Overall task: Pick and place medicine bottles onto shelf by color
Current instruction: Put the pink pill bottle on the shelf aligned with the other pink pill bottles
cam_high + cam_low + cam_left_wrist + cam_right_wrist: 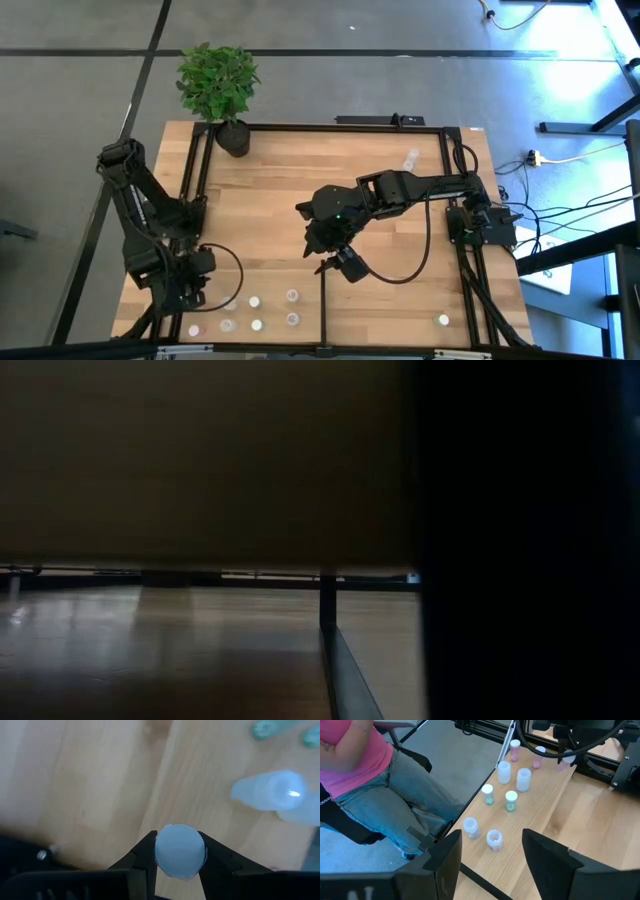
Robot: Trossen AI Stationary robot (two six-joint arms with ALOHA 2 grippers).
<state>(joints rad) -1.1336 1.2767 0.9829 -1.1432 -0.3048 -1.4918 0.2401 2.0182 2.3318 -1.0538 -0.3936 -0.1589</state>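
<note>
Several tiny medicine bottles (257,325) with white tops stand along the near edge of the light-wood shelf (300,190), left of its short black divider bar (322,310). One more bottle (443,320) stands to the right of the bar. My left gripper (190,290), at the near left, is shut on a white-capped bottle (180,851). My right gripper (492,862) hangs open over the shelf's middle, above and apart from the bottles (493,839). My left gripper pinches the bottle by the ribbed rim of its white cap (159,851), one finger (142,857) on each side. The fingers come from above, pointing steeply down. The bottle is upright, its top facing the camera. Its base is clear of the wood.
A potted green plant (220,85) stands at the shelf's far left corner. Something small and pale (410,157) lies at the far right. Black rails (195,180) edge the panel. A seated person (365,780) in a pink top and jeans is just beyond the near edge.
</note>
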